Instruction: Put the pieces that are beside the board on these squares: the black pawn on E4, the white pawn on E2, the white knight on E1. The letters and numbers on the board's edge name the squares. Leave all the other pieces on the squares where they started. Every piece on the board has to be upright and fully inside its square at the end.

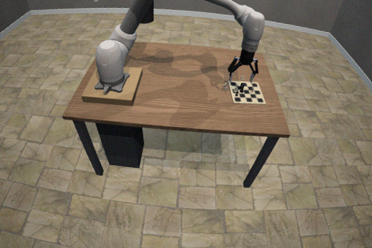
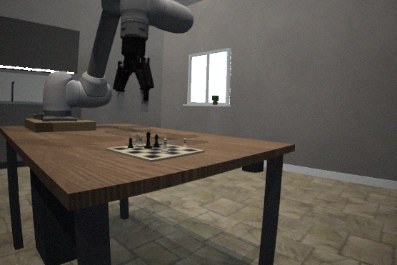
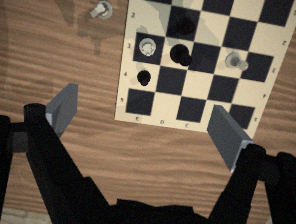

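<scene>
Wrist view — far rows of the chessboard [image 3: 131, 90] cut off, edge letters small but readable.

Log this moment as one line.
gripper: open, empty, above board edge | black pawn: upright on E4 | white piece: off board

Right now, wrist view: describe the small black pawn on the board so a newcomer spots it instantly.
On the brown wooden table, find the checkered chessboard and its outer column, E. At row 4, on a light square, stands the small black pawn. It is the only black piece in that column and smaller than the two black pieces further in.
</scene>
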